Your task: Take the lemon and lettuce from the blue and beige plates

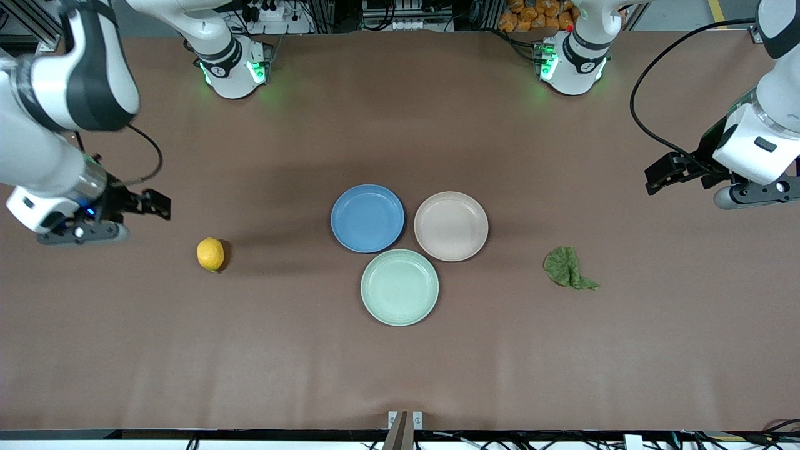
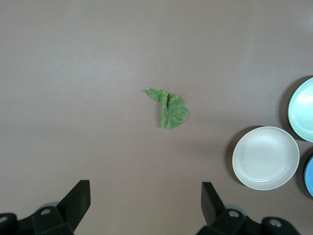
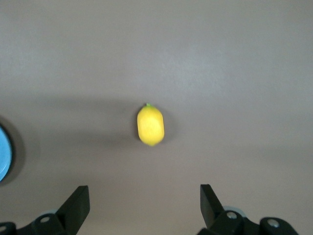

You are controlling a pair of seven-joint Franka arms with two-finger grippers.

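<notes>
The yellow lemon (image 1: 210, 254) lies on the brown table toward the right arm's end, off the plates; it also shows in the right wrist view (image 3: 150, 125). The green lettuce leaf (image 1: 567, 269) lies on the table toward the left arm's end, and shows in the left wrist view (image 2: 170, 108). The blue plate (image 1: 367, 218) and the beige plate (image 1: 451, 225) sit side by side mid-table, both empty. My right gripper (image 1: 155, 205) (image 3: 144, 188) is open and empty, up over bare table beside the lemon. My left gripper (image 1: 661, 174) (image 2: 145, 185) is open and empty over bare table beside the lettuce.
An empty pale green plate (image 1: 400, 287) sits nearer the front camera, touching the other two plates. The arm bases (image 1: 234, 69) (image 1: 572, 62) stand along the table's edge farthest from the camera.
</notes>
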